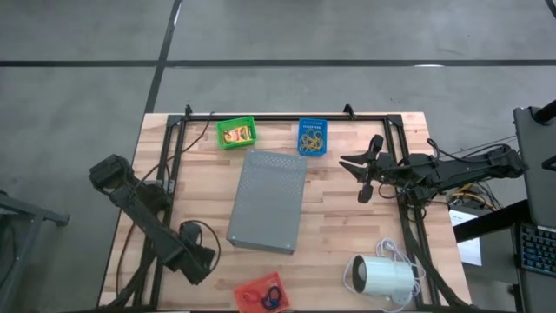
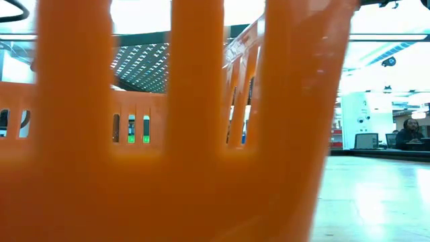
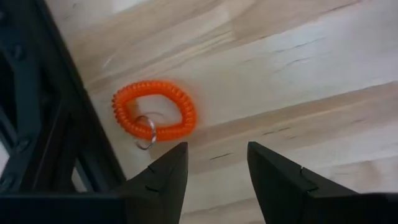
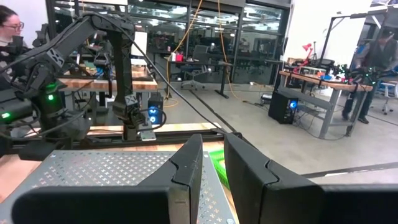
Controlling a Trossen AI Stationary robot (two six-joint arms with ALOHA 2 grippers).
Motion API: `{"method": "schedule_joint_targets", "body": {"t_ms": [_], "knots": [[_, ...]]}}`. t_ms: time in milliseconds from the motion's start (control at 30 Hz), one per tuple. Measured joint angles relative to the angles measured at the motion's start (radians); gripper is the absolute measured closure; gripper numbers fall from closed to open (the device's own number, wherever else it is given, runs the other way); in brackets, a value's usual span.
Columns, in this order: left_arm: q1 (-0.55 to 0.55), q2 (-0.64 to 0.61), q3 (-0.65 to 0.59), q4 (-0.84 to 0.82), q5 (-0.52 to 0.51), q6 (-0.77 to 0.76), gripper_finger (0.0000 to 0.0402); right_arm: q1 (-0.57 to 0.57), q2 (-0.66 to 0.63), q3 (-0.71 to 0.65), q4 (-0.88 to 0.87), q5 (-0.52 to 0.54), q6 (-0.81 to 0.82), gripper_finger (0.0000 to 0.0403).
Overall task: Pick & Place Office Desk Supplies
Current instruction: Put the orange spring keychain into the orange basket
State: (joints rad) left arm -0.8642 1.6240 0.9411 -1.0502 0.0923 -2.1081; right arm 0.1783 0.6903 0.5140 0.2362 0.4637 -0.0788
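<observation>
At about eight o'clock on the wooden desk (image 1: pixel 347 226), the left end effector (image 1: pixel 196 261) sits low near the front edge. Its wrist view shows the two dark fingers (image 3: pixel 166 180) spread apart with bare wood between them, holding nothing. Just beyond the fingertips lies an orange coiled wrist band (image 3: pixel 154 116) with a small metal key ring, flat on the wood beside the dark frame rail, not touching either finger.

Toward six o'clock, at the front edge, an orange basket (image 1: pixel 261 292) holds red and blue rubber rings (image 1: pixel 271 296). In the low view its slotted wall (image 2: pixel 168 154) fills almost everything.

In the middle rests the big grey perforated slab (image 1: pixel 269 200). At eleven o'clock from it, a green bin (image 1: pixel 236 133) carries a yellow crayon box (image 1: pixel 236 134); at about one o'clock a blue bin (image 1: pixel 313 136) holds tan rubber bands (image 1: pixel 312 137).

At four o'clock stands a white cylinder (image 1: pixel 382 278) with its cord.

At three o'clock the right end effector (image 1: pixel 365 174) hangs above the desk, pointing toward the slab. Its fingers (image 4: pixel 186 168) are parted by a narrow gap and empty. Through that gap a bit of green shows past the slab's far edge.

In the room beyond, a person (image 4: pixel 12 28) sits at the far side.
</observation>
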Motion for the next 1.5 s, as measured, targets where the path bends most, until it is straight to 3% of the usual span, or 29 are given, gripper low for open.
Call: {"method": "schedule_joint_targets", "body": {"t_ms": [300,900,1500], "knots": [[-0.001,0.0,-0.026,-0.015,0.022,-0.013,0.0232,0.0,0.0,0.0,0.0,0.0,0.0,0.0339],[0.0,-0.021,-0.173,0.179,0.039,0.033,0.0243,0.0,0.0,0.0,0.0,0.0,0.0,0.0339],[0.0,-0.028,-0.174,0.202,0.006,0.033,0.0392,0.0,0.0,0.0,0.0,0.0,0.0,0.0339]]}}
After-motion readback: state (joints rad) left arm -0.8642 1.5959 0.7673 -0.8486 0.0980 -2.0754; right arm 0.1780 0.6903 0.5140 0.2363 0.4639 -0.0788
